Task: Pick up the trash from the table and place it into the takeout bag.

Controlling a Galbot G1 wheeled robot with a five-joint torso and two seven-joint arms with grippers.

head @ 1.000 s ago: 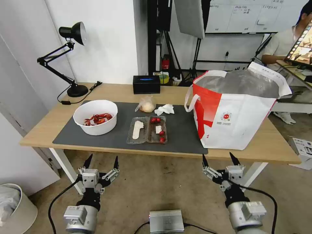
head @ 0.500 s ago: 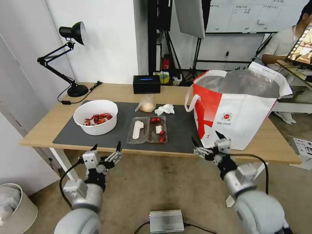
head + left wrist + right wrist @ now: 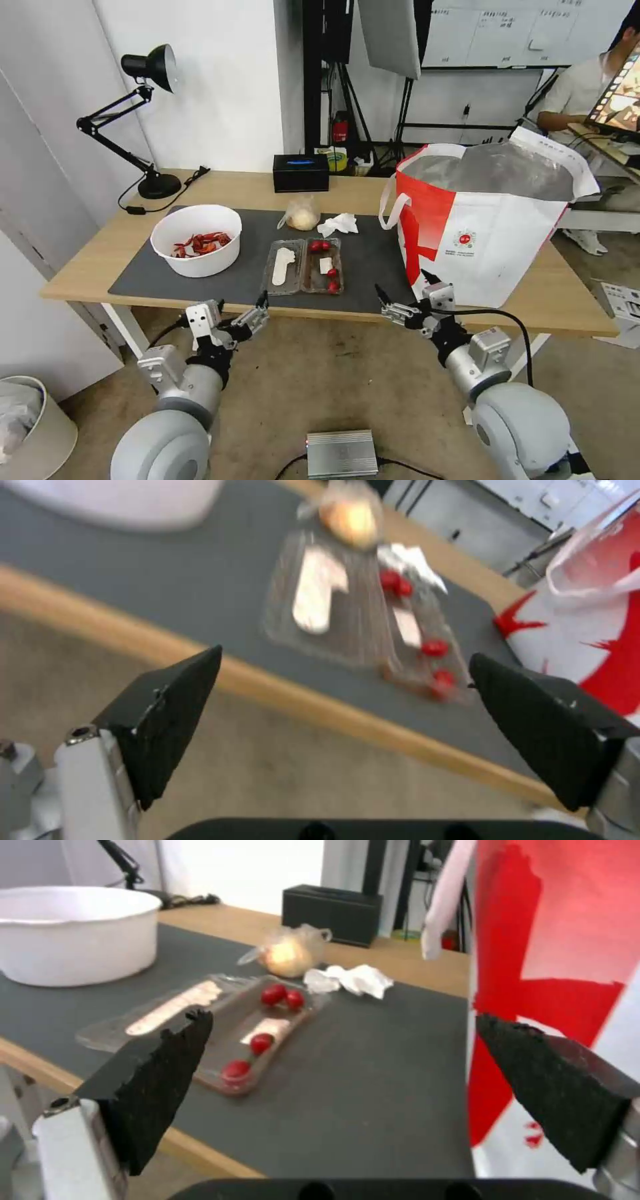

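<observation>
White bowl (image 3: 196, 241), clear tray (image 3: 303, 267), tissue (image 3: 338, 225), small bag (image 3: 301, 214) all on bench (image 3: 267, 190); takeout bag (image 3: 483, 227) unfilled. Left pincer (image 3: 239, 316), right pincer (image 3: 402, 296) agape, empty, at bench edge.

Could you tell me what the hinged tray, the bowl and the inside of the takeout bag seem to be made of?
The hinged tray looks like thin clear plastic: the mat shows through it and it glints. The bowl seems to be matte white plastic or foam; which one is unclear. The takeout bag has a creased silvery lining, probably foil, under a white-and-red, possibly woven shell.
</observation>
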